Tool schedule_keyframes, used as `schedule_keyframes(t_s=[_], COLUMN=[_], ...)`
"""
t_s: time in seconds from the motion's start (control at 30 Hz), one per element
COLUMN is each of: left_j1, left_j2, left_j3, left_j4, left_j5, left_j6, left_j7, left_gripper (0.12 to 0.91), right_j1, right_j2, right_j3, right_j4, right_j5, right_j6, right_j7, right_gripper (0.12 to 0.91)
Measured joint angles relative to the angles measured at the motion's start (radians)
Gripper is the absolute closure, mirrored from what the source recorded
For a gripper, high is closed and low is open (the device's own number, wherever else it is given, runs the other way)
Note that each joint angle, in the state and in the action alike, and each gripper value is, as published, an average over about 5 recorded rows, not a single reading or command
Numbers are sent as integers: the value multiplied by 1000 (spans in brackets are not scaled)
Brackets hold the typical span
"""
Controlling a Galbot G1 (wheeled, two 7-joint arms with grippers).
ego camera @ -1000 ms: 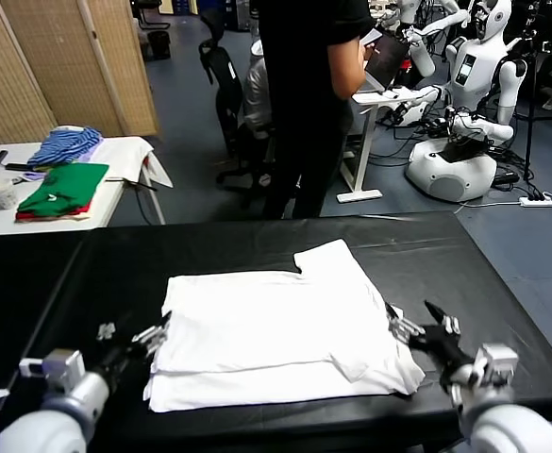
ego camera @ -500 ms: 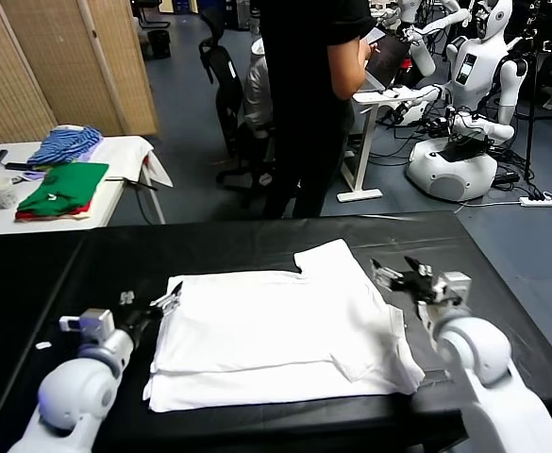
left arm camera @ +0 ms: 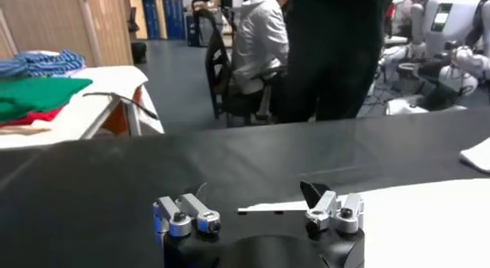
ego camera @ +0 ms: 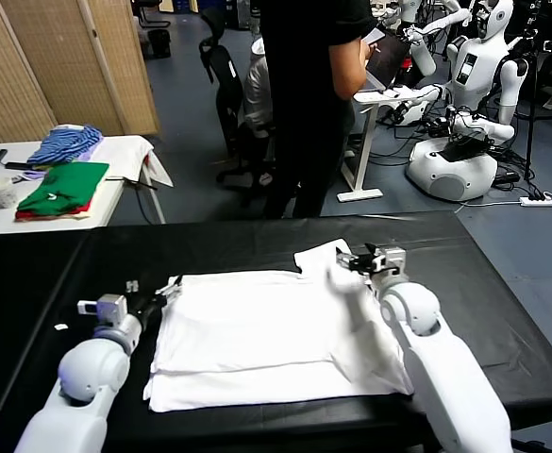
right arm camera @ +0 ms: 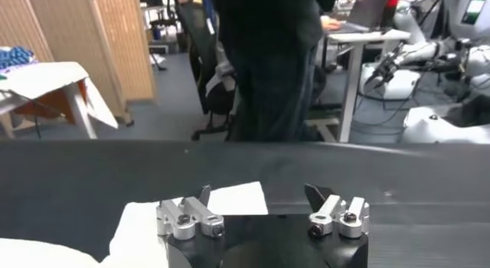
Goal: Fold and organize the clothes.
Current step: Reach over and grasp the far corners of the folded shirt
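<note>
The white T-shirt (ego camera: 266, 330) lies partly folded on the black table (ego camera: 474, 274), plain side up, with one sleeve (ego camera: 321, 260) sticking out at its far right. My left gripper (ego camera: 153, 289) stands open at the shirt's far left corner. In the left wrist view a thin white shirt edge (left arm camera: 268, 208) lies between the open fingers of that gripper (left arm camera: 260, 207). My right gripper (ego camera: 349, 260) is open right beside the sleeve. In the right wrist view the sleeve tip (right arm camera: 230, 199) lies between the spread fingers of that gripper (right arm camera: 260, 202). Neither holds anything.
A person in black (ego camera: 309, 94) stands just behind the table's far edge. A white side table at the back left carries a folded green garment (ego camera: 63, 189) and a blue striped garment (ego camera: 63, 143). Other robots (ego camera: 464, 113) and a small desk stand at the back right.
Both arms have swung from the table's near edge toward its far side. The left gripper reached the shirt's far left corner, the right the sleeve. Both stayed open.
</note>
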Motion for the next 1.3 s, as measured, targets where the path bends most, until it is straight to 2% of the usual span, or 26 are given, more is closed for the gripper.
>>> schedule_keyframes(t_s=[0.23,0.73,0.83,1.07,1.17,1.3], left_j1=[-6,-32,-35,-46,-50,-57], left_j2=[3,-9,-8,-13,-16,-18], left_j3=[18,58,58,58,59,61], left_j4=[21,43,47,57,63,70], left_j5=[0,-10,-17,-35,-36,-39], left_j6=[43,59,58,57,57,57], left_j7=[-1,-16,-16,-15,-16,-17], left_gripper=[123,123,123,123,123,123], right_j1=[33,43,44,42,40,36], right_j2=[18,21,22,22,22,22], right_j3=[-16,-15,-16,-17,-17,-17], right_j4=[-53,-88,-89,-91,-92,-89], right_j5=[2,-3,-3,-3,-3,-3], right_j6=[-6,6,7,8,8,8], right_j7=[4,5,5,4,4,4], right_gripper=[118,121,172,439,525,570])
